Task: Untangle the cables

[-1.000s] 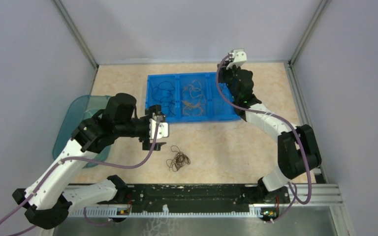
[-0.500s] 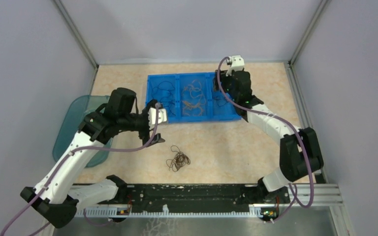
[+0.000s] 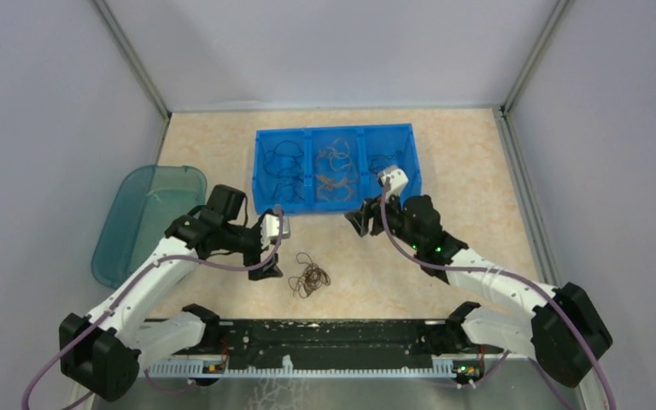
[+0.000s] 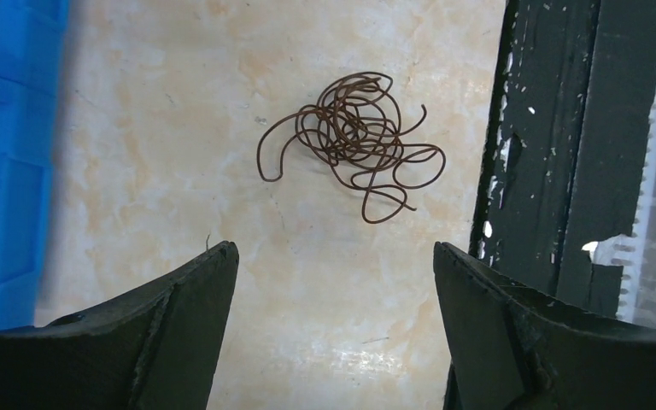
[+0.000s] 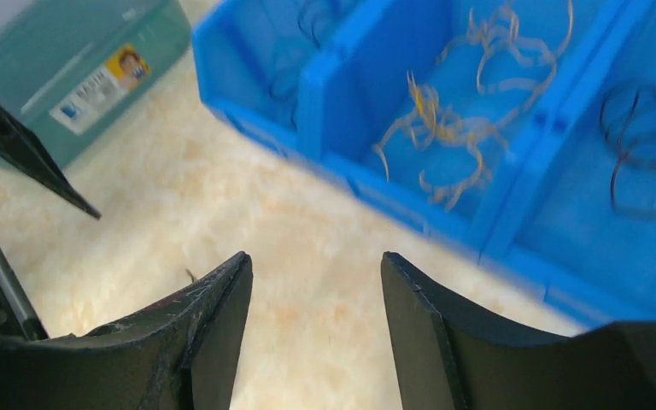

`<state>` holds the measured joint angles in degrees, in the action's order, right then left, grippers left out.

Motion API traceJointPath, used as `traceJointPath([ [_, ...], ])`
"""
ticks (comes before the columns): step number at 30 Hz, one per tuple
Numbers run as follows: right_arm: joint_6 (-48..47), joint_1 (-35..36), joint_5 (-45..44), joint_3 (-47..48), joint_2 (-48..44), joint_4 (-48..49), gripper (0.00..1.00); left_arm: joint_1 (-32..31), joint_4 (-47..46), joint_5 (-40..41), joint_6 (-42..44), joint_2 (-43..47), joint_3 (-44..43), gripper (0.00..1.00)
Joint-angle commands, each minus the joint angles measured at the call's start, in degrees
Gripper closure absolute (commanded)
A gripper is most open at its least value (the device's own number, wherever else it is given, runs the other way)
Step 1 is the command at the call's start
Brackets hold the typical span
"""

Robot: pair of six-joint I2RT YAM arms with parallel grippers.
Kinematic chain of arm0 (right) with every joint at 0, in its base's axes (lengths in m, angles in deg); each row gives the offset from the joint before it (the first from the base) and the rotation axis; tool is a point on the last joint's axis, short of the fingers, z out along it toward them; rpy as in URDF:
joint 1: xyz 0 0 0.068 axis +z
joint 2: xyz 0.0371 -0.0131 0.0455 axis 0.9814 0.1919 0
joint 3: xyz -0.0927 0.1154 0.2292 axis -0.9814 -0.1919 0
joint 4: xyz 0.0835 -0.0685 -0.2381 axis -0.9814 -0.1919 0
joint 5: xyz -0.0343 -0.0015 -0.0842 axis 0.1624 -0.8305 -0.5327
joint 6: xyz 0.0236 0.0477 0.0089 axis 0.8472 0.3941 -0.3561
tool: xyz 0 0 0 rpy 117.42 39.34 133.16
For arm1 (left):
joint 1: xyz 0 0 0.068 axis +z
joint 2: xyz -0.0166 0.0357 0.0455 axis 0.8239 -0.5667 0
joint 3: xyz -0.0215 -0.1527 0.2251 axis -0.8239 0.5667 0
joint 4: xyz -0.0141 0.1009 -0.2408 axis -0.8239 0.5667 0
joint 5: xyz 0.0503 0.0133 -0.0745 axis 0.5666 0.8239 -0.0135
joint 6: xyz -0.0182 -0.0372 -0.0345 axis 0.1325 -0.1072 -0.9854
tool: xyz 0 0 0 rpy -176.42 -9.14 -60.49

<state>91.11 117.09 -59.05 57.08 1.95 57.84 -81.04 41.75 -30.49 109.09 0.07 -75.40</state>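
Beige table (image 3: 461, 154): blue tray (image 3: 258, 171) holds cables (image 3: 335, 171); brown tangle (image 4: 346, 137) lies near the rail (image 4: 547, 171); my left gripper (image 4: 335, 256) and right gripper (image 5: 316, 260) gape wide.

Left arm (image 3: 137, 286) and right arm (image 3: 495, 278) stretch low and inward, left claw (image 4: 333, 256) and right claw (image 5: 316, 265) both spread wide.

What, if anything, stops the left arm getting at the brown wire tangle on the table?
Probably nothing: it looks reachable. The left gripper is open, the brown tangle lies loose on the table just ahead of it, and the blue tray sits off to one side.
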Motion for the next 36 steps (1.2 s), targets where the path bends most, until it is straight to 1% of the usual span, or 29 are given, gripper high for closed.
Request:
traceJointPath([
  [1,4.8,0.4,-0.6,-5.6,-6.9,5.0,0.43,-1.3,-9.0,-0.4,3.0,-2.8,3.8,0.11],
  [3,5.0,0.4,-1.6,-6.8,-9.2,3.4,0.45,-1.9,-10.4,0.1,4.6,-6.0,3.7,0.12],
  [4,5.0,0.4,-1.9,-7.2,-10.2,2.6,0.46,-2.3,-10.7,0.3,5.8,-7.8,3.2,0.15],
  [7,5.1,0.5,-3.2,-7.8,-12.1,0.4,0.50,-3.9,-9.6,0.0,10.8,-14.2,1.1,0.28],
  [8,5.1,0.5,-3.5,-7.9,-12.7,0.0,0.50,-4.8,-8.6,0.6,12.8,-16.3,0.2,0.31],
  [12,5.3,0.5,-4.0,-8.0,-14.6,-0.6,0.51,-5.8,-6.6,1.2,16.2,-23.3,-3.0,0.33],
  [13,5.5,0.5,-4.0,-8.1,-14.9,-0.6,0.51,-5.9,-6.5,1.0,16.6,-24.4,-3.8,0.36],
  [16,6.0,0.6,-3.7,-8.4,-15.3,0.1,0.53,-6.3,-6.7,0.7,17.9,-27.3,-5.8,0.49],
  [17,6.1,0.5,-3.4,-8.3,-15.1,0.3,0.53,-6.4,-6.7,0.7,18.1,-28.0,-6.3,0.51],
  [24,6.7,0.5,-2.1,-7.3,-14.7,0.2,0.54,-7.0,-7.6,1.5,20.1,-30.0,-6.4,0.52],
  [28,7.2,0.5,-1.6,-7.4,-14.5,0.8,0.55,-7.8,-8.9,0.9,18.7,-31.2,-6.4,0.52],
  [30,7.8,0.4,-1.4,-7.8,-14.6,1.1,0.55,-8.2,-9.7,0.6,17.8,-31.6,-6.5,0.54],
  [31,8.0,0.5,-1.5,-7.9,-14.6,1.1,0.55,-8.3,-9.8,0.6,17.6,-31.8,-6.6,0.59],
  [32,8.5,0.5,-1.8,-7.9,-14.6,0.7,0.54,-8.5,-9.9,0.6,17.4,-31.9,-6.8,0.66],
  [35,10.0,0.5,-2.4,-8.4,-15.2,0.5,0.52,-8.8,-9.7,1.8,15.3,-31.6,-8.5,0.95],
  [36,10.5,0.4,-2.2,-8.9,-15.5,1.2,0.50,-8.8,-9.0,2.0,14.8,-31.2,-9.4,1.00],
])
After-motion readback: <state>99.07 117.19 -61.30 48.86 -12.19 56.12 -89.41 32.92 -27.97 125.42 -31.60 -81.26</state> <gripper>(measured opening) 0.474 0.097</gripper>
